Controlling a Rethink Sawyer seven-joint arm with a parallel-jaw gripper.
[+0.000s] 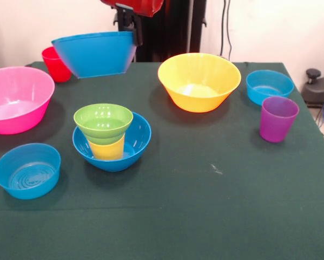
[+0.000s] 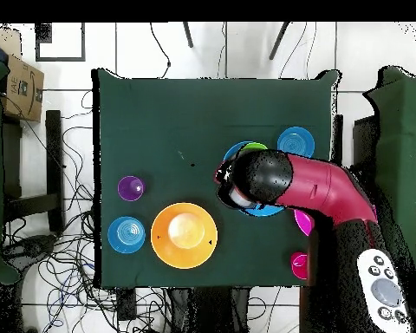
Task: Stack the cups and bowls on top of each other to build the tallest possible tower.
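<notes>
My gripper is shut on the right rim of a deep blue bowl and holds it in the air, tilted, above the table, left of centre. Below and nearer the camera stands the tower: a blue bowl as base, a yellow cup inside it, and a lime green bowl on the cup. In the overhead view the red arm covers most of the tower, with only a sliver of the green bowl showing. The purple cup stands alone at the right.
A red cup stands behind the large pink bowl at the left. The yellow-orange bowl sits at the centre back. Small light-blue bowls rest at the front left and back right.
</notes>
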